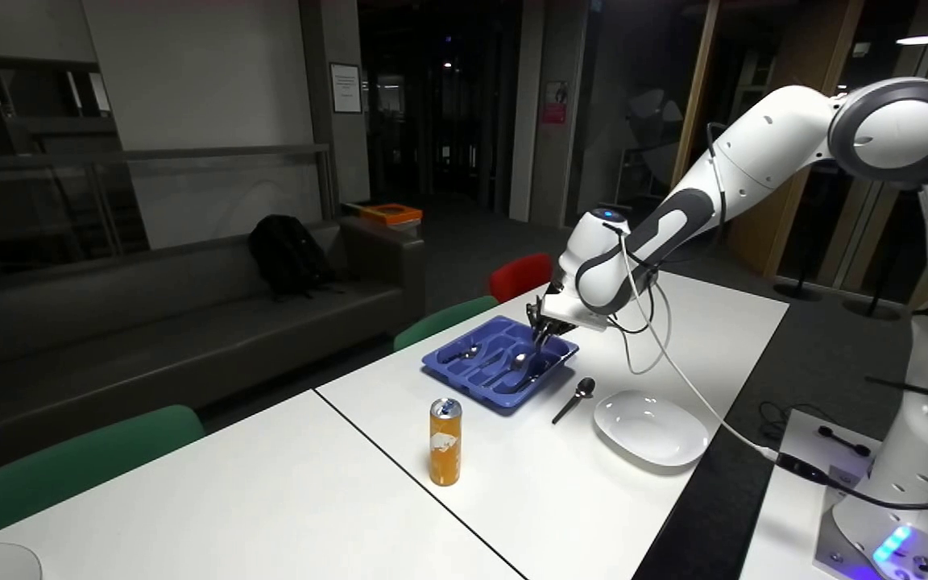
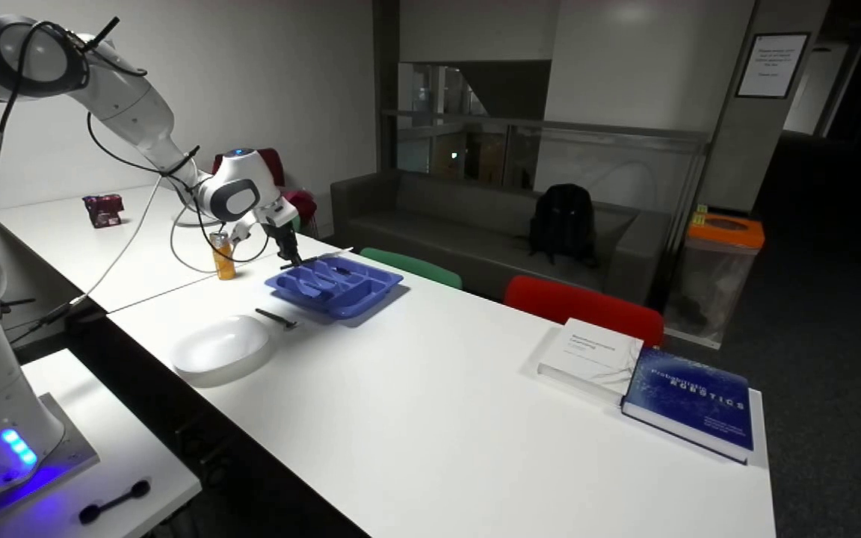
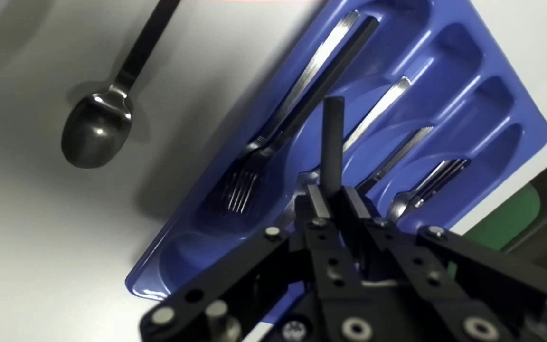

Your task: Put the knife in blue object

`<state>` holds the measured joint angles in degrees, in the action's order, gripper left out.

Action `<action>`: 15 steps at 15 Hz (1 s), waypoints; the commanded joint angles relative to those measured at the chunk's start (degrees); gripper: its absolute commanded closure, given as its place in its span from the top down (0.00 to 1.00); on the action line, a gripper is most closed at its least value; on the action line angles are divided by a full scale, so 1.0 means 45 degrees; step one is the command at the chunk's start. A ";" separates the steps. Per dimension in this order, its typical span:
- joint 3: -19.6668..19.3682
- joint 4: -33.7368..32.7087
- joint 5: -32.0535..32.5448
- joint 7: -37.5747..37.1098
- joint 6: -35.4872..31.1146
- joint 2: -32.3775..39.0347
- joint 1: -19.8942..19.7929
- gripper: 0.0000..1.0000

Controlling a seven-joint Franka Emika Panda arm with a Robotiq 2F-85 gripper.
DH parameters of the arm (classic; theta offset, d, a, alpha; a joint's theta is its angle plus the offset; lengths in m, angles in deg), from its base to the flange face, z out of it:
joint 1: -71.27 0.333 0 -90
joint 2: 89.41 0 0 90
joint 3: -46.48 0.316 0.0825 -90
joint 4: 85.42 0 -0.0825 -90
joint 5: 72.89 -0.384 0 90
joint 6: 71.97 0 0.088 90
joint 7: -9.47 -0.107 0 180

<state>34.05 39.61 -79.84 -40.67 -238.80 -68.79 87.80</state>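
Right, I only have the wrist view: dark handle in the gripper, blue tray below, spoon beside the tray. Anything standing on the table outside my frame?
Observer: Yes, an orange can stands upright on the table, in both exterior views.
Operator: And past the spoon, away from the tray?
Observer: A white plate; in both exterior views the spoon lies between it and the blue tray.
Operator: Any books out?
Observer: Two, in an exterior view: a white book and a blue book, lying side by side.
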 commanded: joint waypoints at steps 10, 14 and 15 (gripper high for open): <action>-0.1358 -0.2032 -0.0794 -0.5885 -0.1625 0.2053 0.1814 0.03; -0.2285 -0.2627 -0.0432 -0.6851 -0.0128 0.2147 0.3030 0.03; -0.2022 -0.2765 0.0043 -0.7227 0.0276 0.2034 0.2830 0.03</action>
<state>26.34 29.76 -82.93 -68.99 -242.51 -59.09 98.91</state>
